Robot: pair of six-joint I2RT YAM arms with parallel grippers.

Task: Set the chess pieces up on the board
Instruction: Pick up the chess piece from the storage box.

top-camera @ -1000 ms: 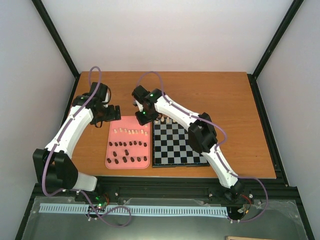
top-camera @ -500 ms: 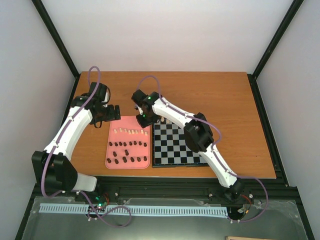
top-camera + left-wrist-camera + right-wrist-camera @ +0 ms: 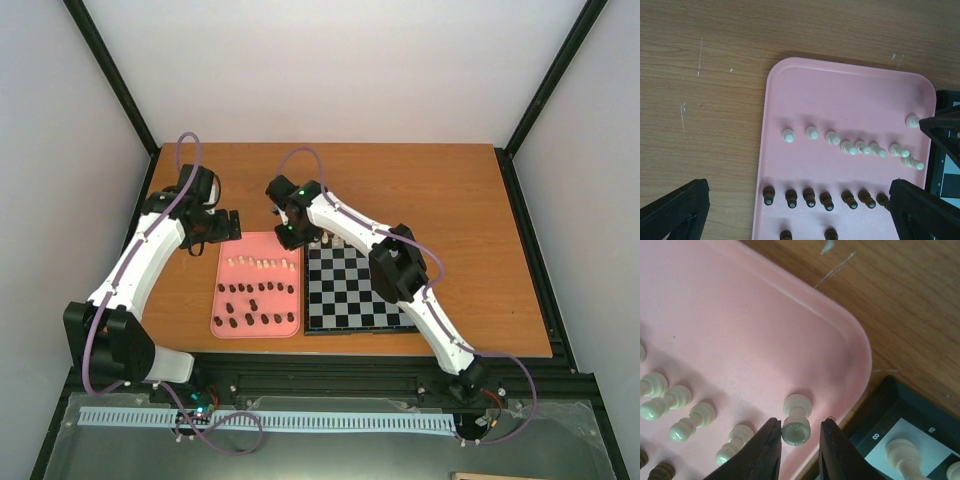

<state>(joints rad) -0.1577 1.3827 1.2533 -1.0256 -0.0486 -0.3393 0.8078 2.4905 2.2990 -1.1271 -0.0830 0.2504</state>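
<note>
Set low with the right gripper (image 3: 799,426) over one cream piece (image 3: 796,432) — a finger close on each side, jaws narrow. Seemingly touching on one flank, with a thin strip of pink showing on the other; cannot tell yet if pinched or only bracketed.

No need to search for the piece: directly between the fingertips, alone in the corner of the pink tray (image 3: 740,305) nearest the far edge of the surface (image 3: 450,190) and the board (image 3: 886,390). Seems upright, long axis about along the fingers and not across them, so judged ready for a straight squeeze and lift.

Clearly the nearer arm, the right — stretched from its base at the near edge, leaning left over the board, wrist bent down at the tray corner.

Just beside on the tray, toward the left edge of the surface, a row of loose cream pieces (image 3: 860,148); then dark pieces (image 3: 810,196) in rows toward the near edge. Already standing on the board's far row, a few placed cream pieces (image 3: 330,241).

Spread to the full, the left gripper (image 3: 232,226), holding nothing, hanging by the tray's far-left corner, well apart from the chosen piece.
</note>
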